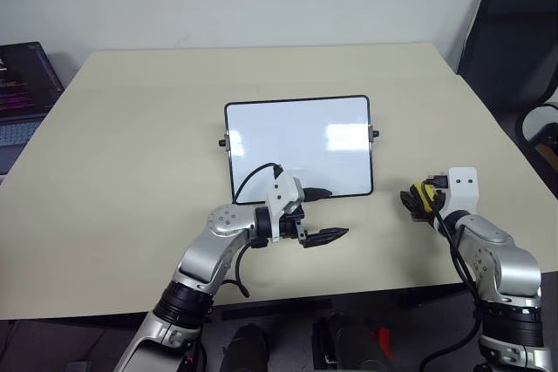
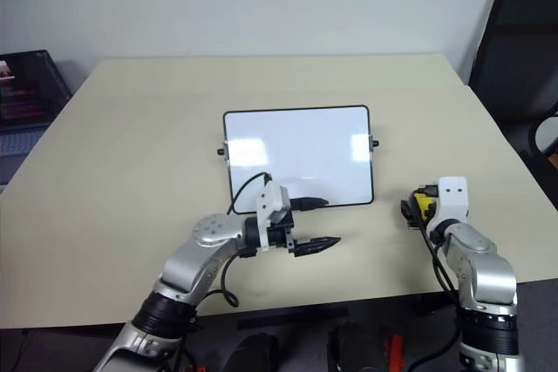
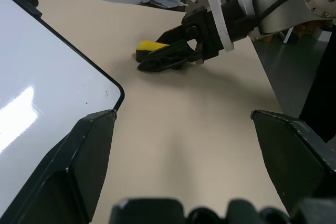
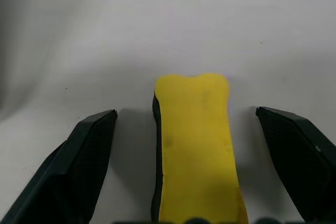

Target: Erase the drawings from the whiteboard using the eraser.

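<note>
Near corner of whiteboard (image 1: 301,145) masked by left gripper (image 1: 324,235) — eraser (image 4: 197,145) cut off at right wrist view's edge.

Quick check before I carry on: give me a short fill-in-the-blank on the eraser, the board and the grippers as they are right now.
1. The eraser lies on the table, between the ____ gripper's open fingers.
2. The eraser is ____ in colour.
3. The whiteboard's frame is ____.
4. The left gripper hangs just off the board's ____ edge.

Missing words: right; yellow; black; near
</note>
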`<action>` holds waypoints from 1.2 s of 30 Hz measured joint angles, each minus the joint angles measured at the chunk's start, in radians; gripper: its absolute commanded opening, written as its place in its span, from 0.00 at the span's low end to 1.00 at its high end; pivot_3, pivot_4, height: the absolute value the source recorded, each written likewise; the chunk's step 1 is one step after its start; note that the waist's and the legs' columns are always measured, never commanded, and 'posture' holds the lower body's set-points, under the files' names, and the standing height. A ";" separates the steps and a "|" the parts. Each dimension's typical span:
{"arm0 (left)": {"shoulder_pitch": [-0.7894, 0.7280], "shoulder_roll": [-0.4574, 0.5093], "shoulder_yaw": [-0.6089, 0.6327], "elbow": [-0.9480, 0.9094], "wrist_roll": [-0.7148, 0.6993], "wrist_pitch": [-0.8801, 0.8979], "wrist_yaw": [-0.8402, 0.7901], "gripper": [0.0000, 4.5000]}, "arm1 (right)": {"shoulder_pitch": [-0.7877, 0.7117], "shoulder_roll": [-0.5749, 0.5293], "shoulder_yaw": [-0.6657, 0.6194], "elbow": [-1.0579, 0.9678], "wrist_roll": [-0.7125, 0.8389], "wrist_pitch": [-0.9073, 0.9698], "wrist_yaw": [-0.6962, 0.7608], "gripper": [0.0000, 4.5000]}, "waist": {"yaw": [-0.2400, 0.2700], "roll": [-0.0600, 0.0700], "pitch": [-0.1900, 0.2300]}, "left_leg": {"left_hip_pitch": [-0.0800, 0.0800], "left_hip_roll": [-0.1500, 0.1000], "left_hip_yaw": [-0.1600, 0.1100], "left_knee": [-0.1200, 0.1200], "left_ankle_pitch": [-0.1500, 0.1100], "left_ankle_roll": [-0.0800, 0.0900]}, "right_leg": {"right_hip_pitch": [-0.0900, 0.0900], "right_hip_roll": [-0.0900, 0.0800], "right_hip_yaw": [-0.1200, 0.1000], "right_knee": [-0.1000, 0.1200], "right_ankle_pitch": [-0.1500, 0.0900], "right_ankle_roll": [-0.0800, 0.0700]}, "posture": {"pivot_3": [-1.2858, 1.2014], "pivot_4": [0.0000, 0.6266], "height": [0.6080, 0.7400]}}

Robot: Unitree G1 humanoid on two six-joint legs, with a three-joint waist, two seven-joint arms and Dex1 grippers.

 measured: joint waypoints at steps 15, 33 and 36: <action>0.058 -0.003 0.085 -0.046 0.108 -0.006 0.270 1.00 | 0.143 0.006 -0.001 -0.173 -0.051 -0.273 -0.047 1.00 | 0.001 0.000 0.000 | 0.000 0.001 -0.001 0.000 0.000 0.000 | 0.000 0.000 0.001 -0.001 0.000 0.000 | 0.52 0.24 1.00; 0.585 -0.037 0.366 -0.339 0.245 -0.103 0.687 1.00 | 0.608 0.246 0.160 -0.382 -0.223 -0.679 -0.142 1.00 | 0.007 0.001 -0.002 | 0.001 0.002 -0.001 0.001 0.000 -0.001 | 0.000 -0.005 0.002 -0.002 -0.005 -0.007 | 0.52 0.24 1.00; 0.596 -0.040 0.359 -0.389 0.244 -0.076 0.688 1.00 | 0.608 0.261 0.168 -0.375 -0.235 -0.683 -0.156 1.00 | 0.006 0.001 -0.002 | 0.001 0.002 -0.001 0.001 0.000 -0.001 | 0.000 -0.005 0.001 -0.002 -0.005 -0.007 | 0.52 0.24 1.00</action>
